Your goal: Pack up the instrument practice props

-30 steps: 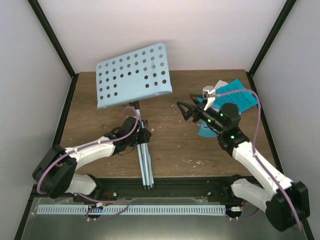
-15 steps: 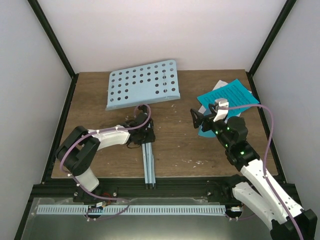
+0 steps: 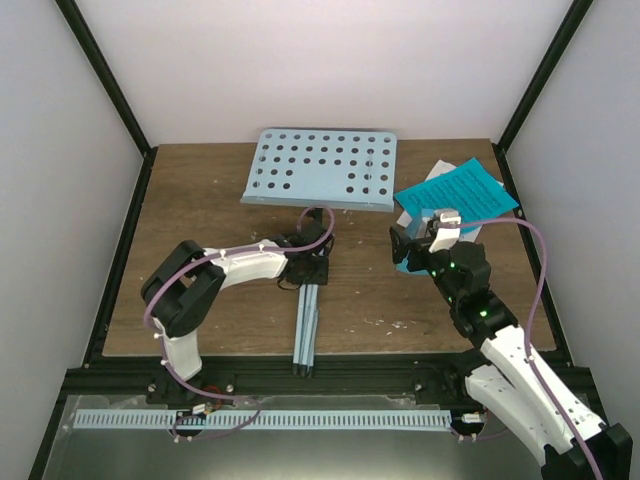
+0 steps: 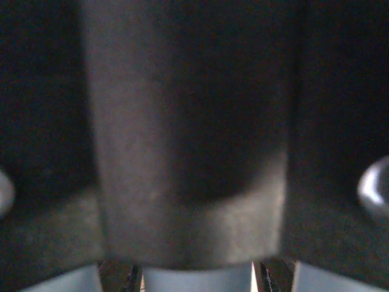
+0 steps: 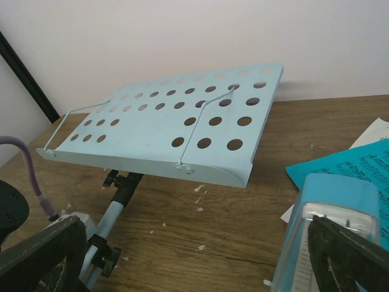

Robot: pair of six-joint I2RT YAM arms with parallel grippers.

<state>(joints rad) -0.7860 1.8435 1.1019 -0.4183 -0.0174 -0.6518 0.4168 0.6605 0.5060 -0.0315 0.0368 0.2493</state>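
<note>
The pale blue perforated music stand (image 3: 322, 170) is tilted, its desk raised over the far middle of the table and its folded legs (image 3: 305, 340) pointing at the near edge. My left gripper (image 3: 311, 268) is shut on the stand's black hub, where the folded legs join. The left wrist view is filled by the dark hub (image 4: 188, 140), with pale blue tubes (image 4: 194, 280) at the bottom. My right gripper (image 3: 400, 245) stands open beside the teal metronome (image 5: 331, 231), nothing between its fingers (image 5: 42, 255). Cyan and white music sheets (image 3: 460, 190) lie behind the metronome.
The brown tabletop (image 5: 243, 213) carries small white flecks between stand and metronome. Black frame posts (image 3: 530, 90) rise at the back corners, with pale walls on three sides. A black rail (image 3: 330, 375) runs along the near edge.
My left gripper has moved right with the stand, swinging its desk from back left to back centre. The right gripper has drawn back toward the metronome and opened a touch wider.
</note>
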